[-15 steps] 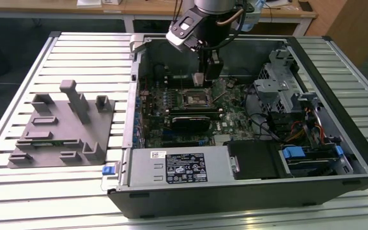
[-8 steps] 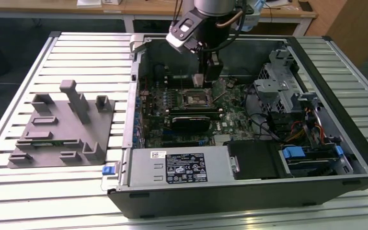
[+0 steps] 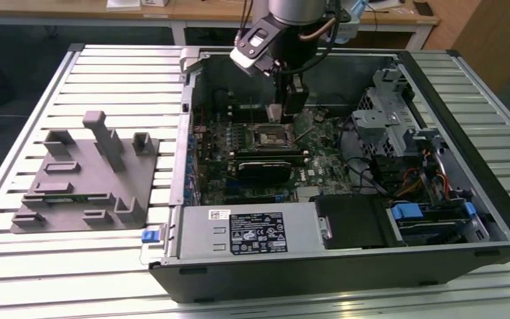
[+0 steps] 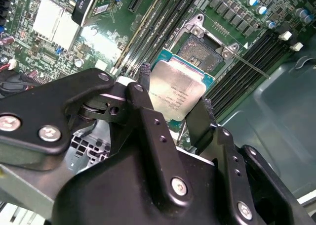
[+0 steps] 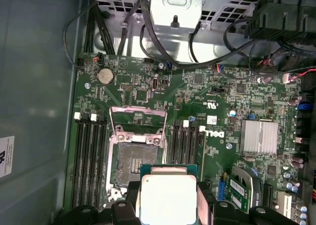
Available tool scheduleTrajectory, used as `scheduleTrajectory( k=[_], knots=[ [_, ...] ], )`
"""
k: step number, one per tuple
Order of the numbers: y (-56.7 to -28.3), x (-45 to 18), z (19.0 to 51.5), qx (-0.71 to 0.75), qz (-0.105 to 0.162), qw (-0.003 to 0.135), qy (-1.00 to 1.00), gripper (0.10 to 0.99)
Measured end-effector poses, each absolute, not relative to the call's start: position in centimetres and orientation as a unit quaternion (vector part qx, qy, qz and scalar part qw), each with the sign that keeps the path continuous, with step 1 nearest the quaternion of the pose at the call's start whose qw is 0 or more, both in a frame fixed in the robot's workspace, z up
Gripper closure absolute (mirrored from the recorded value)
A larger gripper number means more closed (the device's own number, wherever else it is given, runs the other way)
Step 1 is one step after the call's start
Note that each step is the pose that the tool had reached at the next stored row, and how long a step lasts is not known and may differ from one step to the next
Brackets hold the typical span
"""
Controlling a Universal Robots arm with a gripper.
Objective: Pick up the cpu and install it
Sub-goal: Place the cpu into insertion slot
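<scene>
The cpu (image 4: 177,89) is a flat square chip with a pale silver top, held by its two opposite edges between my black fingers (image 4: 144,76). My gripper (image 4: 177,92) is shut on it. In the first wrist view the cpu (image 5: 168,198) hangs above the green motherboard, close beside the open socket (image 5: 136,158), whose metal frame is lifted. In the exterior view my gripper (image 3: 278,114) reaches down into the open computer case, just above the silver socket frame (image 3: 269,136).
The case walls (image 3: 188,119) ring the motherboard. Memory slots (image 5: 89,156) flank the socket. A drive cage (image 3: 397,113) with cables stands at the exterior view's right, and a power supply (image 3: 246,229) sits in front. The grey fixture block (image 3: 82,176) lies outside on the slatted table.
</scene>
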State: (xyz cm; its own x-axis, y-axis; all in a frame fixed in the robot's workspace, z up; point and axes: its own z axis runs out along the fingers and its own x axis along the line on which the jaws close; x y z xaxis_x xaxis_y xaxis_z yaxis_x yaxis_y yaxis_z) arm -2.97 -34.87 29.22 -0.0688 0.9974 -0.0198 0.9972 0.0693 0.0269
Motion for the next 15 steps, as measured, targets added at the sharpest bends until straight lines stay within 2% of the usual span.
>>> scheduleTrajectory(
  k=[15],
  knots=[
    [-34.13,-2.97,28.88,0.684,0.003,0.016,0.729,0.549]
  ],
)
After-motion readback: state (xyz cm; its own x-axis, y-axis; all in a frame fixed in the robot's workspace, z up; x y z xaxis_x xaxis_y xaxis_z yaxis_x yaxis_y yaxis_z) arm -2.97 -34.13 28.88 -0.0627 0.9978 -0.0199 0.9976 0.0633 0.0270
